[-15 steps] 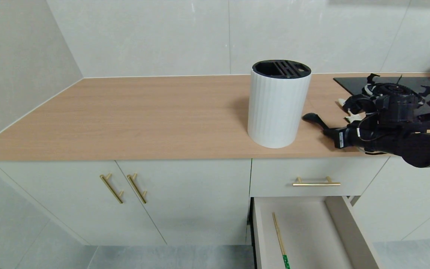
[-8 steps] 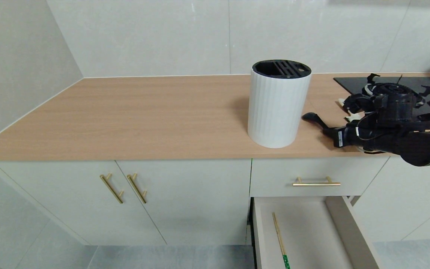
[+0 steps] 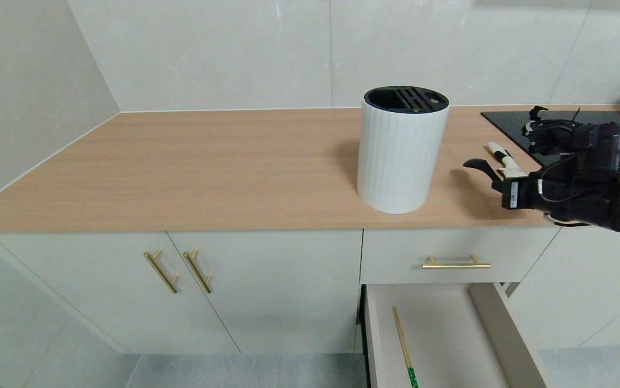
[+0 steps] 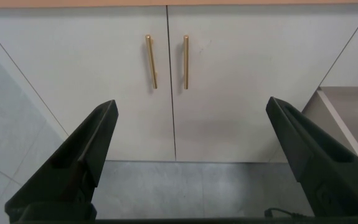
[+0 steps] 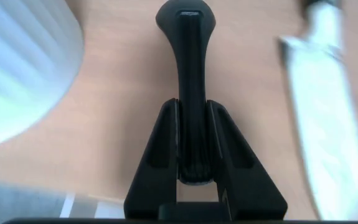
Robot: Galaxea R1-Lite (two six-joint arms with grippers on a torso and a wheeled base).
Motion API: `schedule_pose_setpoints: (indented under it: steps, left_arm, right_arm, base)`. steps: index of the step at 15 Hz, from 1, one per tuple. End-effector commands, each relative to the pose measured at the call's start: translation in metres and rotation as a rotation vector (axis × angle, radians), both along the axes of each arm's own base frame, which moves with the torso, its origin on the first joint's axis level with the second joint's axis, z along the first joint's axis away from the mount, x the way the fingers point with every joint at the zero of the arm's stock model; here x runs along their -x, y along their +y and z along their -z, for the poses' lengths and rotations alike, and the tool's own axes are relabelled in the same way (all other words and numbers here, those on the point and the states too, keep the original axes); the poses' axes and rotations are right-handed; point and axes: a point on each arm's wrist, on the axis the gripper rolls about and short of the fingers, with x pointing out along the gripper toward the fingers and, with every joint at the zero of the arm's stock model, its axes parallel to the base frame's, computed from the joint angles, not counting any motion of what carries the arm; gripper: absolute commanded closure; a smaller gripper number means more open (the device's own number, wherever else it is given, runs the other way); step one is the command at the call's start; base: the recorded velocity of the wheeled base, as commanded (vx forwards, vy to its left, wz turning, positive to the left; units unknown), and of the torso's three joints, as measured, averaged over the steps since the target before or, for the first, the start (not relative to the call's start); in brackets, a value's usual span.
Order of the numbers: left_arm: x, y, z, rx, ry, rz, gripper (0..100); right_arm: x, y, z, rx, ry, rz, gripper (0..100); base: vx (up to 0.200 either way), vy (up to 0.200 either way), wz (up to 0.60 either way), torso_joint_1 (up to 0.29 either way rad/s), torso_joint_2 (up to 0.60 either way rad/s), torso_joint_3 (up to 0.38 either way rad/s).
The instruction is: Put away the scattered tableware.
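My right gripper point(image 3: 497, 186) hangs just above the counter's front right part, shut on a black-handled utensil point(image 3: 476, 165) whose rounded end points toward the white ribbed holder point(image 3: 401, 153). In the right wrist view the black handle point(image 5: 188, 43) is clamped between the two fingers of the right gripper point(image 5: 191, 146); its working end is hidden. A white knife point(image 3: 501, 158) lies on the wood beside it, its blade point(image 5: 325, 130) showing up close. My left gripper point(image 4: 191, 107) stands open, low in front of the cabinet doors.
The wooden counter point(image 3: 207, 161) has free room left of the holder. A black cooktop point(image 3: 509, 121) sits at the right back. Below, a drawer point(image 3: 439, 334) stands open with chopsticks point(image 3: 403, 345) inside. Gold door handles point(image 4: 167, 61) face the left gripper.
My right gripper has risen and drawn back to the right with the black-handled utensil, uncovering the white knife on the counter. The left arm's motion cannot be judged.
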Motion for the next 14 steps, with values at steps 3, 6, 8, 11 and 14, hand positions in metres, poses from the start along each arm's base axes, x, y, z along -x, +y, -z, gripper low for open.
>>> schedule_pose_setpoints:
  steps: [3,6,8,11,14]
  left_arm:
    - [0.0,0.0,0.0,0.0,0.001,-0.001,0]
    - [0.0,0.0,0.0,0.0,0.001,-0.001,0]
    - [0.0,0.0,0.0,0.0,0.001,-0.001,0]
    - [0.0,0.0,0.0,0.0,0.001,-0.001,0]
    - [0.0,0.0,0.0,0.0,0.001,-0.001,0]
  right_arm:
    - [0.073,-0.009,-0.008,-0.066,-0.006,0.035,100]
    - [0.109,-0.013,-0.006,-0.087,-0.011,0.025,100]
    - [0.126,-0.013,0.0,-0.099,0.001,-0.025,100]
    - [0.136,-0.013,0.002,-0.114,-0.002,-0.09,100]
    - [0.159,-0.012,-0.004,-0.109,-0.046,-0.146,100]
  base:
    - [0.0,0.0,0.0,0.0,0.0,0.0]
    - [0.0,0.0,0.0,0.0,0.0,0.0]
    - [0.0,0.0,0.0,0.0,0.0,0.0]
    - [0.0,0.0,0.0,0.0,0.0,0.0]
    - [0.0,0.0,0.0,0.0,0.0,0.0]
